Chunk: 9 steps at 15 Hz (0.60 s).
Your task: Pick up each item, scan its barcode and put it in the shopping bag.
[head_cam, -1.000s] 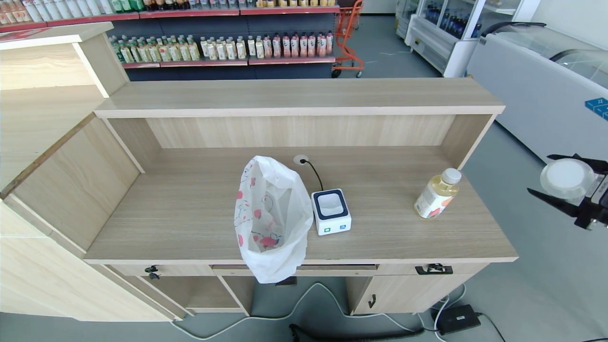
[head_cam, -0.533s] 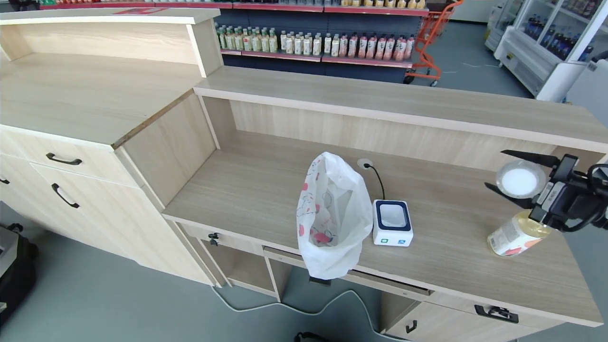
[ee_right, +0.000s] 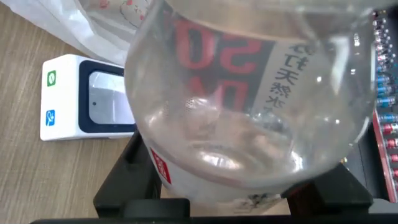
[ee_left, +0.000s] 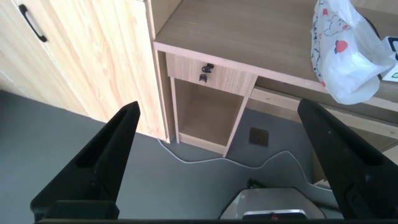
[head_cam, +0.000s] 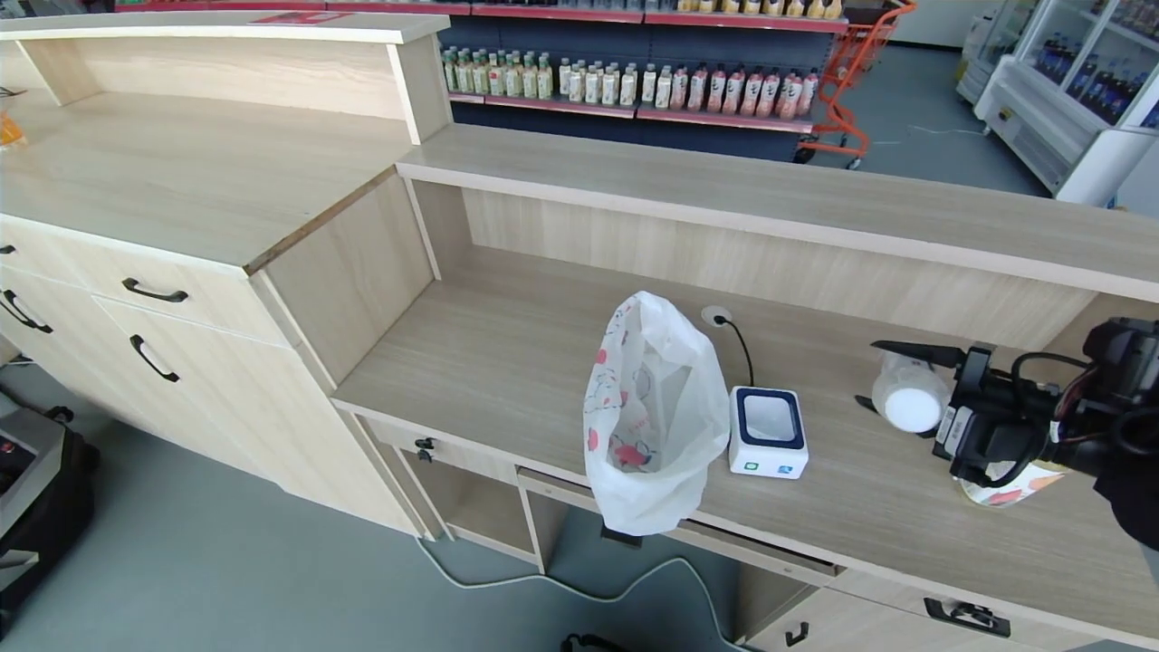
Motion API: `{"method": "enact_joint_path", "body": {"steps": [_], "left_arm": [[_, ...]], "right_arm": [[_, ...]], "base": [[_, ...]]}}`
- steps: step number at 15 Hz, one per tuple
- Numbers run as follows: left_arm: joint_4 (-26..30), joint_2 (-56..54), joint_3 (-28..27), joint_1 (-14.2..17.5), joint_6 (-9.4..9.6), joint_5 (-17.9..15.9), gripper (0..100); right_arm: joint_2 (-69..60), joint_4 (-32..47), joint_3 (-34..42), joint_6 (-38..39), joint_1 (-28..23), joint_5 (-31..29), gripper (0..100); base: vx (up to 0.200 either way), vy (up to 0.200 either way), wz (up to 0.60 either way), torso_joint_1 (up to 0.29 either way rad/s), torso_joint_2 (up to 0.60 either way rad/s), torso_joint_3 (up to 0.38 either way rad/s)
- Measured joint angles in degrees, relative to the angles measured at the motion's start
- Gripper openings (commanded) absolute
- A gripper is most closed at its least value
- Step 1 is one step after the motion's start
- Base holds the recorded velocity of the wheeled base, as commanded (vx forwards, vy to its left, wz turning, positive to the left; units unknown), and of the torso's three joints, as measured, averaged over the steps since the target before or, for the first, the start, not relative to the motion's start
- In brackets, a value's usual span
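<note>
Open passage over counter (head_cam: pixel 507 362) left of shopping bag (head_cam: pixel 647 407). Scanner (head_cam: pixel 768 430) just beside bag's right, cable (head_cam: pixel 744 349) behind. Raised ledge (head_cam: pixel 724 195) walling rear. Yellow bottle (head_cam: pixel 1010 484) near right end.

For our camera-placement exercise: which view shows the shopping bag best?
Head view: the whole shopping bag, mouth open, on the counter. The left wrist view catches its side, cropped; the right wrist view, a corner behind the held bottle.
</note>
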Motion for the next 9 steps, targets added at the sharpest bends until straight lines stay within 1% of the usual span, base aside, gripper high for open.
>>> {"method": "enact_joint_path", "body": {"steps": [3, 9], "left_arm": [[0.0, 0.0, 0.0, 0.0, 0.0, 0.0, 100], [0.0, 0.0, 0.0, 0.0, 0.0, 0.0, 100]], "right_arm": [[2.5, -0.1, 0.0, -0.2, 2.0, 1.9, 0], [6.1, -0.1, -1.0, -0.2, 4.0, 2.4, 0]], "base": [[0.0, 0.0, 0.0, 0.0, 0.0, 0.0], [0.0, 0.0, 0.0, 0.0, 0.0, 0.0]]}}
